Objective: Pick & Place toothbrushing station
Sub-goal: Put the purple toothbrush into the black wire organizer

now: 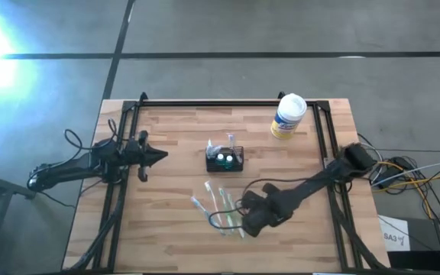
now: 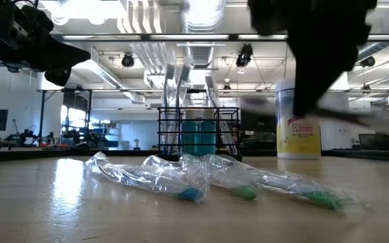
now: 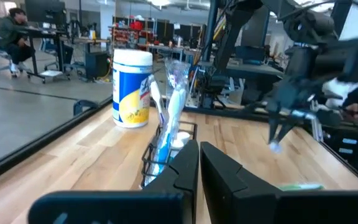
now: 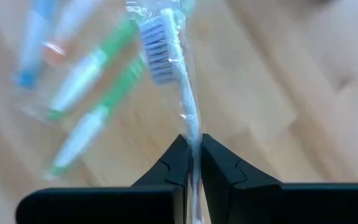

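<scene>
Your right gripper [image 4: 191,152] pinches a wrapped white toothbrush [image 4: 178,81] by its handle above the bench's front middle, bristles clear for dropping into the black wire-mesh caddy [image 1: 225,160] mid-bench, while your left gripper [image 1: 157,156], fingers together on nothing, waits near the left edge.

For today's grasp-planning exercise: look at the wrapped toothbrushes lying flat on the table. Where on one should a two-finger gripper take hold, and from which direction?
Grip mid-handle, coming straight down from above. Each wrapped toothbrush lies flat on the table, so only its long narrow handle offers two opposite sides; the fingers should close across its width. The right gripper holds one this way, pinched on the thin handle below the bristle head.
</scene>
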